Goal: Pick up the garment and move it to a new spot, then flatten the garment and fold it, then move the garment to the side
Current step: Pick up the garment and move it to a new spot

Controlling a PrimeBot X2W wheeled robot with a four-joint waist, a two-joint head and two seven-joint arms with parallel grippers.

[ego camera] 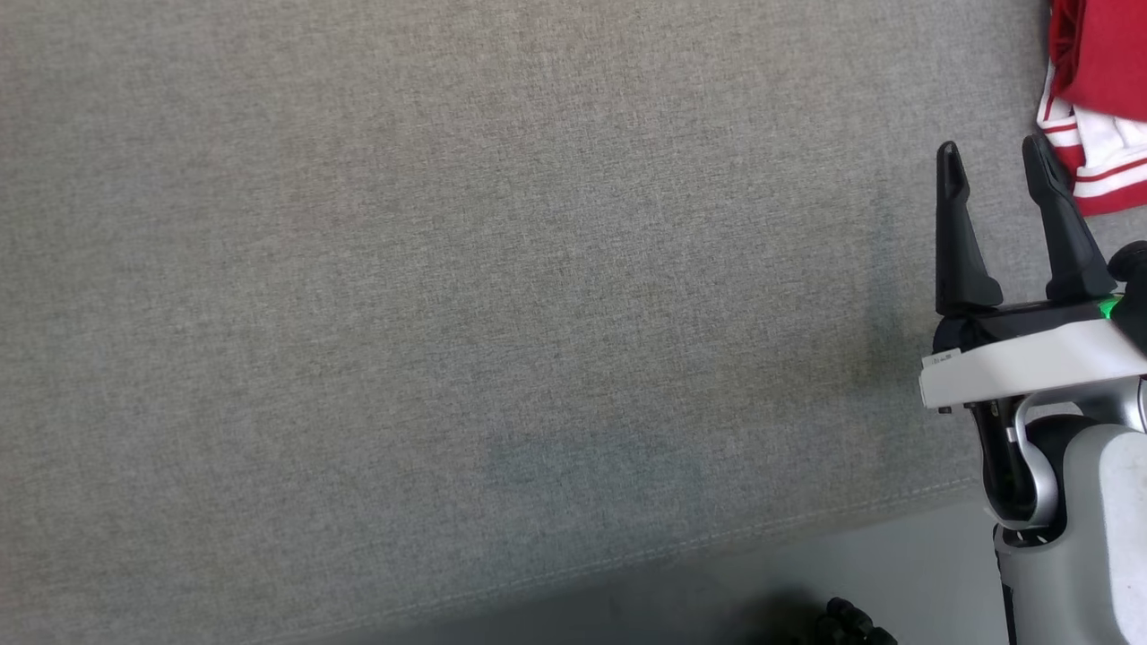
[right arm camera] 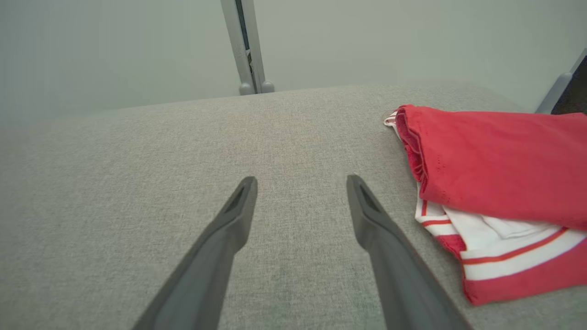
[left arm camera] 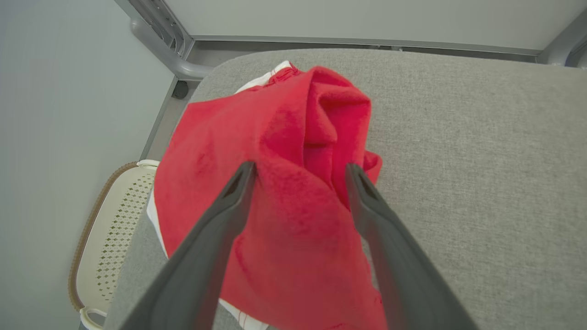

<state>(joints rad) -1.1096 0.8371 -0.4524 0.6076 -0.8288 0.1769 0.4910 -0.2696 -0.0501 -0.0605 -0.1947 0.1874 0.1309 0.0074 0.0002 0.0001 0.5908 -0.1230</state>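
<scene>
Garment (left arm camera: 284, 151) crumpled soft red, woven grey cushion (ego camera: 448, 313)

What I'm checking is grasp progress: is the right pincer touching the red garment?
Apart. The right wrist view shows grey cushion between the right pincer and the garment, which lies beside its fingers.
</scene>
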